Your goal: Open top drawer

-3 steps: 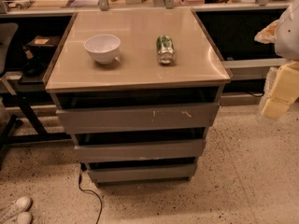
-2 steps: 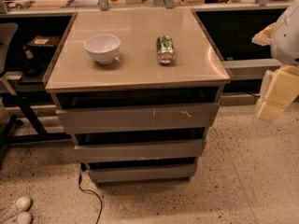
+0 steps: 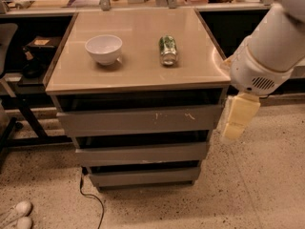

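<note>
The top drawer [image 3: 138, 120] is the widest grey front of three under the beige cabinet top [image 3: 143, 70]. It has pale scratch marks right of centre and sits pushed in, with a dark gap above it. My gripper [image 3: 237, 119] is pale yellow and hangs from the white arm [image 3: 267, 51] just off the cabinet's right side, level with the top drawer's right end. It holds nothing that I can see. Two narrower grey drawer fronts [image 3: 142, 153] lie below.
A white bowl [image 3: 103, 48] and a green can lying on its side [image 3: 167, 50] rest on the cabinet top. A black cable [image 3: 90, 194] trails on the speckled floor. A chair and desk legs [image 3: 24, 113] stand at the left. White objects [image 3: 14, 214] lie at the bottom left.
The arm and gripper have moved left, from the frame's right edge to right beside the cabinet's right side. The drawers, bowl and can have not moved.
</note>
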Robot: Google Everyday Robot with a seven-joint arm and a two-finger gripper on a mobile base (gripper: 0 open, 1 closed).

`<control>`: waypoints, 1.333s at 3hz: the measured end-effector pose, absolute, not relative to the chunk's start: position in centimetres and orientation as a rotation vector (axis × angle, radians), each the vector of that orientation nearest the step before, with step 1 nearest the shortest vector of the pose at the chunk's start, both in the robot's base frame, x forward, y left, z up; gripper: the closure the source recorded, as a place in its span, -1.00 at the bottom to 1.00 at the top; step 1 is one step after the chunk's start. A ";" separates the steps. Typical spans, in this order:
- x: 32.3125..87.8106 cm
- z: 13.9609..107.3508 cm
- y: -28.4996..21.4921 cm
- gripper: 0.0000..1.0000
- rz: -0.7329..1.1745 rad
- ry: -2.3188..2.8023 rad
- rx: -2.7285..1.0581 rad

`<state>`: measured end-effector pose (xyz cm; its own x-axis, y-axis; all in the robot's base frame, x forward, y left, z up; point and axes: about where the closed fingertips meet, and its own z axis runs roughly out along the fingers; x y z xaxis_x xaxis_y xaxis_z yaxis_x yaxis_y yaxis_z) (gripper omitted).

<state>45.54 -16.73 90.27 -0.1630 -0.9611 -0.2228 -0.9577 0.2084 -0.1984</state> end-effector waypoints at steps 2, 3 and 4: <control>46.6 82.5 -13.7 -1.00 0.083 2.225 -1.883; 46.6 82.4 -13.7 -1.00 0.083 2.225 -1.883; 46.9 81.1 -13.1 -1.00 0.099 2.217 -1.875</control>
<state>46.86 -13.11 81.07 -0.1507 -0.9633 -0.2220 -0.9793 0.1761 -0.0997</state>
